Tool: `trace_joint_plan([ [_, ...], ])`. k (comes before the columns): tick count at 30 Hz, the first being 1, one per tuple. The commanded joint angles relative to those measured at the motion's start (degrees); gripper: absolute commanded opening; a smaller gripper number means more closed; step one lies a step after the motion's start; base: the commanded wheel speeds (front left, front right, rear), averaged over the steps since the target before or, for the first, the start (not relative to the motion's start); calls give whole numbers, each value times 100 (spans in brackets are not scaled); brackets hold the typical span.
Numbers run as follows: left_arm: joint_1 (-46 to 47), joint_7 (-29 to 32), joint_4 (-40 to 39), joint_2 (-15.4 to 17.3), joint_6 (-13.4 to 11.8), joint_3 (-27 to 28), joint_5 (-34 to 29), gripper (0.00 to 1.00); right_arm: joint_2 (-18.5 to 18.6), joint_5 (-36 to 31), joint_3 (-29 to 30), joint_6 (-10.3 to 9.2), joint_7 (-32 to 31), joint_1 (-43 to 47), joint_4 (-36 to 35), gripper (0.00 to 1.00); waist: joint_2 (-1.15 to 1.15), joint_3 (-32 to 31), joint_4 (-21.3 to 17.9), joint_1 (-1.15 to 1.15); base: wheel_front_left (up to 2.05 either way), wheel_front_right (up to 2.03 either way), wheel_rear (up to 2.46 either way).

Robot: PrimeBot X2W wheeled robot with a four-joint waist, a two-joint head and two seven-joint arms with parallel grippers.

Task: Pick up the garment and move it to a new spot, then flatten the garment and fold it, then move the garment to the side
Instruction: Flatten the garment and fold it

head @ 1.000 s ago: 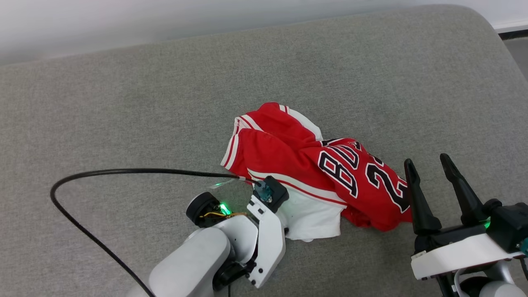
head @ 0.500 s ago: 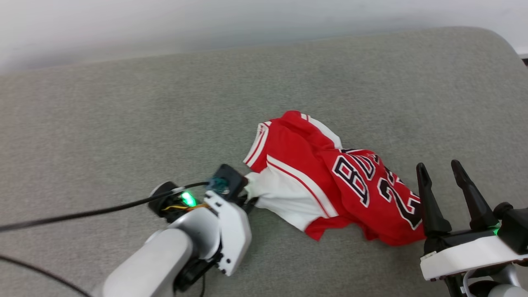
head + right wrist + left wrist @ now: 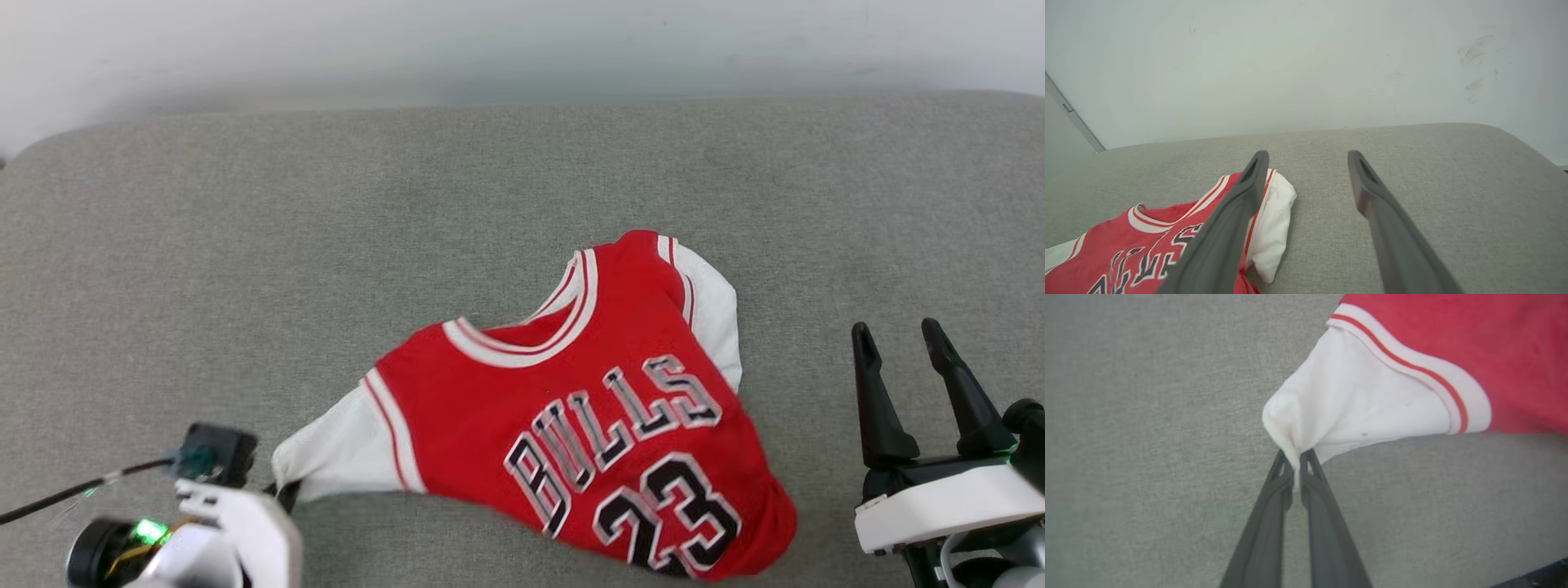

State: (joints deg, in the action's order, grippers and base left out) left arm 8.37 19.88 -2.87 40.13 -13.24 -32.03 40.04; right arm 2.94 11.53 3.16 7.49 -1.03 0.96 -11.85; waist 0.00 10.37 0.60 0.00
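A grey fabric cushion (image 3: 245,245) runs back to a pale wall (image 3: 490,49). The red jersey (image 3: 522,408) lies front-up on the cushion, with the lettering "BULLS" and "23" visible. My left gripper (image 3: 1295,457) is pressed together, pinching the bunched tip of the jersey's white sleeve (image 3: 1363,396). My right gripper (image 3: 898,331) is spread and empty, near the jersey's opposite edge and apart from it.
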Motion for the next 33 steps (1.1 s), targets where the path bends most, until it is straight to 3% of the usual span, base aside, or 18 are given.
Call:
trace_joint_plan([
  [1, -295, -84, 87, 57, -100, 150, 198, 0, -9, -27, 26, 0, -28, 50, -31, 100, 0, -20, 22, 0, 0, 0, 0],
  [8, -776, -484, 431, -108, -39, 336, 573, 3, -9, 70, 130, 0, -88, 121, -6, 100, 0, -150, -17, 0, 0, 0, 0],
  [10, -732, -649, 448, -224, 5, 324, 554, 100, -10, 119, 177, 0, -98, 157, 2, 100, 0, -216, -22, 0, 0, 0, 0],
  [25, -301, -2792, -43, -768, -648, 722, -434, 100, -9, 420, 573, 0, -726, 173, 275, 100, 0, -540, -31, 0, 0, 0, 0],
  [33, -236, -3407, -559, -1024, -915, 978, -787, 100, 525, 854, 519, 0, -1829, -731, 1238, 100, 0, -314, 210, 0, 0, 0, 0],
])
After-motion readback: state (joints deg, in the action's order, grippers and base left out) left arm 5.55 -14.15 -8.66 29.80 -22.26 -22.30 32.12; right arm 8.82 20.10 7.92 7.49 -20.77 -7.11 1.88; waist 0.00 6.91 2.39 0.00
